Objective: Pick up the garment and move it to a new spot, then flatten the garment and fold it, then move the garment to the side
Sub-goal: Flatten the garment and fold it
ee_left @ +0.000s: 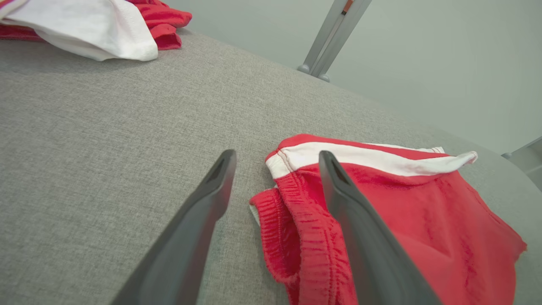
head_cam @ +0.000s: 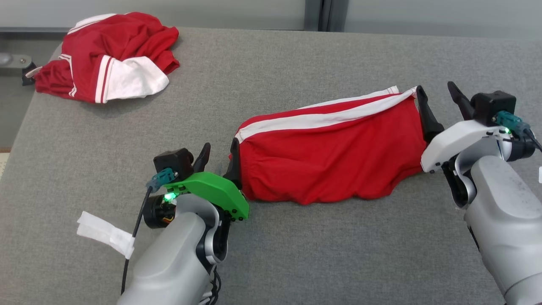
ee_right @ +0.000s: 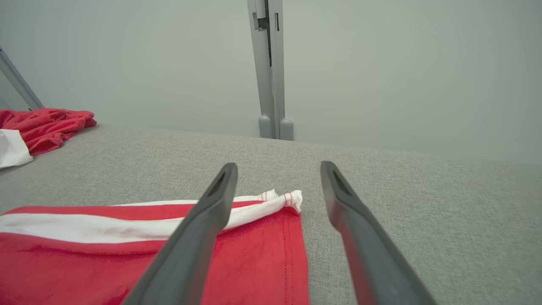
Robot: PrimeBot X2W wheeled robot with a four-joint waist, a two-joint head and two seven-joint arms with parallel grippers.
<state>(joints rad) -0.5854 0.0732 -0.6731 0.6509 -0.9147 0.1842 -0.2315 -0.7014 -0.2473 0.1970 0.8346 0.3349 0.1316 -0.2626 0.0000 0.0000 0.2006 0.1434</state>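
Far-left heap: a crumpled red and white garment (head_cam: 108,57) is lying at the far left corner of the grey tabletop (head_cam: 296,59), and its left edge is spilling over the side.
Left arm: a strip of white tape (head_cam: 106,234) is hanging from the black cable at its near left.
Left claw (head_cam: 220,145): it is standing wide at the left end of the red shorts. One finger (ee_left: 351,220) is lying over the ribbed waistband and the other is sitting over bare tabletop.
Task garment: the red shorts (head_cam: 330,156) with a white side stripe are lying flat near the middle, stretching right, well apart from the heap.
Right claw (head_cam: 436,87): it is also gaping wide at the far right corner of the shorts. One finger is crossing the white stripe, the other is over bare cloth of the tabletop, and the hem corner is sitting between them.
Hard to make out: the green mount is covering the near left corner of the shorts. Neither claw is actually pressing the fabric.
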